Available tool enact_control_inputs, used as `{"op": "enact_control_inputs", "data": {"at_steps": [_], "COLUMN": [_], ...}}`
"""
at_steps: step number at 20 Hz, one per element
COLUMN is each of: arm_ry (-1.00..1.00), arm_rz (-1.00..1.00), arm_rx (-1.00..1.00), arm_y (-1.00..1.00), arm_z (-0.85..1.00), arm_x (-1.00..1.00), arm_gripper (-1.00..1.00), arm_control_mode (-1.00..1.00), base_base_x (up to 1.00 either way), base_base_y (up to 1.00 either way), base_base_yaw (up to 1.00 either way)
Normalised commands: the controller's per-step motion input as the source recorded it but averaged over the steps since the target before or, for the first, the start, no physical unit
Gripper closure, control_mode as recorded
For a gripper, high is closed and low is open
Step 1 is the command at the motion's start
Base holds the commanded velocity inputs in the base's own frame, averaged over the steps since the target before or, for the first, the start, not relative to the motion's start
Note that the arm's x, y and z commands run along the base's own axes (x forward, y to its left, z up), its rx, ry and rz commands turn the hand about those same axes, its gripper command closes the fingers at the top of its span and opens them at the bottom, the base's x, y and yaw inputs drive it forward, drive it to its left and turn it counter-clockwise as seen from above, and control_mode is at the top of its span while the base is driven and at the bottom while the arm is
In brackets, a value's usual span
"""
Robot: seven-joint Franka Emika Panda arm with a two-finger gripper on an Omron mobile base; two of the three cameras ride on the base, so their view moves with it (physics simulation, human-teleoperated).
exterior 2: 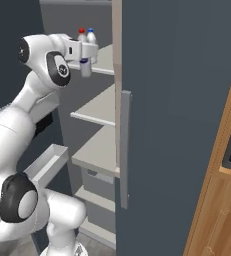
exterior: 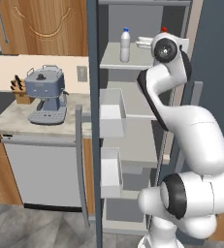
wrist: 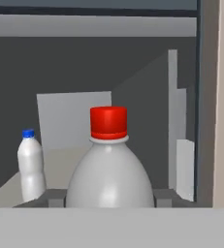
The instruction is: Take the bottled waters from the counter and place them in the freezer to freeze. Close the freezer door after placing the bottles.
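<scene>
Just in front of the top pale grey shelf of the dark slate-grey freezer, the gripper pinches the red-capped clear plastic bottle; the blue-capped clear plastic bottle stands at its 9 o'clock, apart.

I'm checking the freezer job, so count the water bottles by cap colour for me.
Blue-capped bottle: 1, standing on the top freezer shelf.
Red-capped bottle: 1, held in the gripper just in front of that shelf.
Total: 2 bottles.
</scene>
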Motion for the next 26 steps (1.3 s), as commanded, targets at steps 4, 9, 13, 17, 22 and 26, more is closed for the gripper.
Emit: {"op": "enact_control_inputs", "data": {"at_steps": [4, 9, 13, 17, 22, 26], "arm_ry": [0.03, 0.02, 0.0, 0.0, 0.0, 0.0], "arm_rz": [0.0, 0.0, 0.0, 0.0, 0.0, 0.0], "arm_rx": [-0.01, 0.0, 0.0, 0.0, 0.0, 0.0], "arm_y": [-0.14, -0.19, -0.09, -0.01, -0.13, -0.18], "arm_z": [0.0, -0.02, -0.18, -0.28, -0.05, 0.0], "arm_x": [0.75, 0.65, 0.44, 0.38, 0.39, 0.52], "arm_gripper": [1.0, 1.0, 1.0, 1.0, 1.0, 1.0], "arm_control_mode": [-1.0, -1.0, -1.0, -1.0, -1.0, -1.0], "base_base_x": [0.0, 0.0, 0.0, 0.0, 0.0, 0.0], "base_base_y": [0.0, 0.0, 0.0, 0.0, 0.0, 0.0], "base_base_yaw": [0.0, 0.0, 0.0, 0.0, 0.0, 0.0]}}
